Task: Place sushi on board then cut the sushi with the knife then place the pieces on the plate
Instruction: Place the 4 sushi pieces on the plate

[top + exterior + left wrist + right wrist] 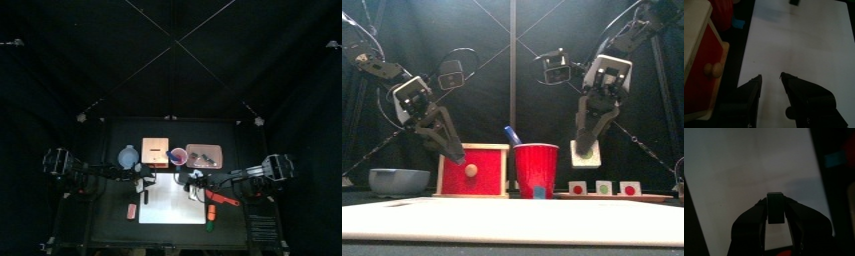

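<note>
The white board (167, 206) lies bare at the table's front, also filling the left wrist view (797, 45). Three sushi pieces (603, 187) with red, green and red centres stand in a row on the pink tray (203, 156) at the back right. My right gripper (775, 208) hangs over the board with its jaws shut on a sushi piece with a green centre. The red knife (222, 198) lies on the table to the right of the board. My left gripper (769, 76) is open and holds nothing, over the board beside the wooden box (704, 75). The blue knife (510, 133) stands in the red cup (537, 170).
The blue-grey bowl (398, 181) sits at the back left, next to the box (156, 150). A reddish toy (132, 210) lies left of the board. An orange toy (211, 213) and a green toy (211, 225) lie along its right side.
</note>
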`<state>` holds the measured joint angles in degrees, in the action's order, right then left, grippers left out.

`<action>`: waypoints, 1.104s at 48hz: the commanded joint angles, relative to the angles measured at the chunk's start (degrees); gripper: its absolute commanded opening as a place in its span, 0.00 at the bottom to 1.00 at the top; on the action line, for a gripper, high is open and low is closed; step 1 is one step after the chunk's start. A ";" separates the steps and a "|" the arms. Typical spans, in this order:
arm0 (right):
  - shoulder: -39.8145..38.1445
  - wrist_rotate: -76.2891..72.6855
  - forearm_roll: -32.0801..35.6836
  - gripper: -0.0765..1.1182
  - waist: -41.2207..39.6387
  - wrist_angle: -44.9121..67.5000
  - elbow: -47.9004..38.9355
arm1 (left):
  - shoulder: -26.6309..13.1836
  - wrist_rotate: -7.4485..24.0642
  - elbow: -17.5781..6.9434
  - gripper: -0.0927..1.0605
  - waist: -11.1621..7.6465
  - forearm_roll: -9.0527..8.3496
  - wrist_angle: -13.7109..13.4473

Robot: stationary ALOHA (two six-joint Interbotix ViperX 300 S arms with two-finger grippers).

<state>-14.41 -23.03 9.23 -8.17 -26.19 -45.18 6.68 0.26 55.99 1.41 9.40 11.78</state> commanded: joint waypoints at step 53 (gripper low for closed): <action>-1.41 0.35 9.49 0.74 -29.62 -1.67 -4.57 | 0.35 0.00 -0.88 0.74 0.44 -0.09 0.18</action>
<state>-12.13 -22.59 18.28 -37.53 -27.25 -50.36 6.68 0.18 55.99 1.67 9.40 11.78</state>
